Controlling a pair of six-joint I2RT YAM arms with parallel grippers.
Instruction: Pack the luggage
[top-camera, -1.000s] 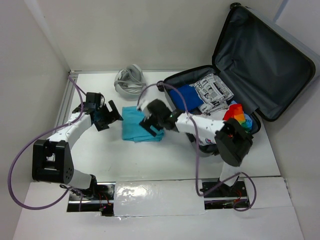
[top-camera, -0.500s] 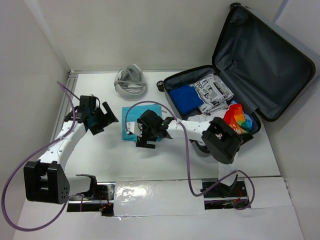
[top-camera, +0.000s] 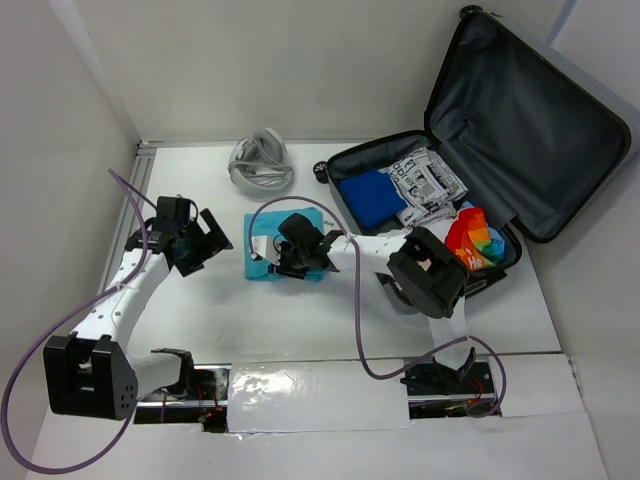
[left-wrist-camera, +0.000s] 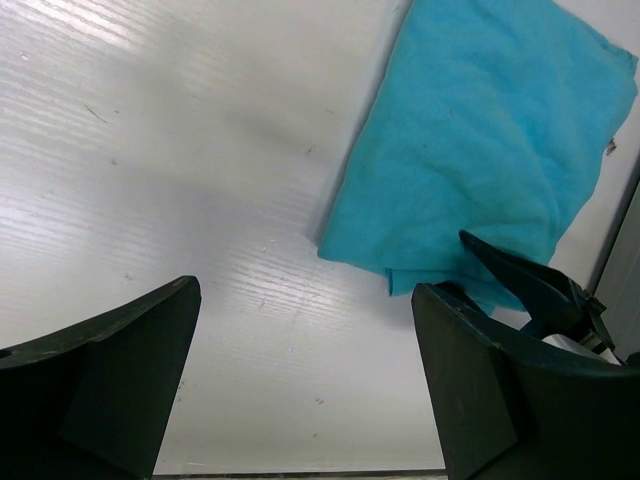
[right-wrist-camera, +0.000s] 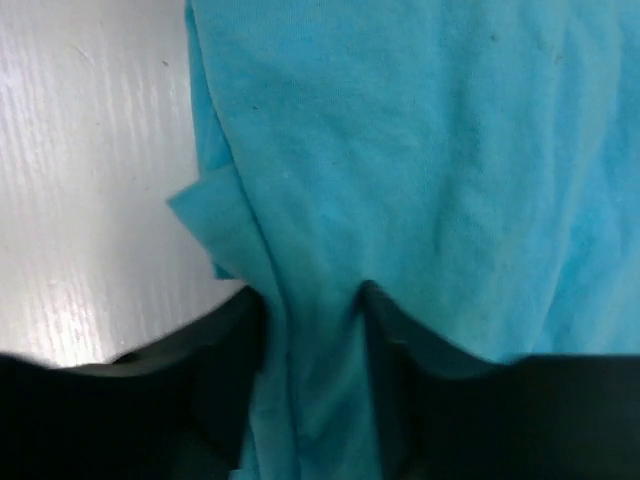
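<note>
While the right arm's upper link rises from its base to an elbow just beside the near rim of the luggage (top-camera: 530, 130), its forearm stretches low and leftward across the desk (top-camera: 300, 320). It ends over a teal cloth (top-camera: 262, 228) lying flat near the middle. The right pincer (right-wrist-camera: 310, 295) points down onto the near part of that cloth. In the wrist view its two dark fingers (right-wrist-camera: 230, 345) press in from either side on a raised fold of the fabric, closing on it but not yet pinching it. A small flap of the cloth's edge juts out just beside the left finger.

On the other side, the left arm climbs from its base along the left side of the desk, and its wrist is turned to the right, toward the cloth. The left pincer (top-camera: 215, 242) hangs above bare desk with its fingers spread wide, apart from the cloth's left edge and gripping nothing.

At the far right of the desk, the luggage lies open with its lid tilted back towards the wall. Its lower half holds a blue folded item (top-camera: 372, 197), a black-and-white printed item (top-camera: 425, 185) and a rainbow-coloured item (top-camera: 475, 235). A grey bundle (top-camera: 260, 160) sits at the far edge of the desk, left of the luggage.
</note>
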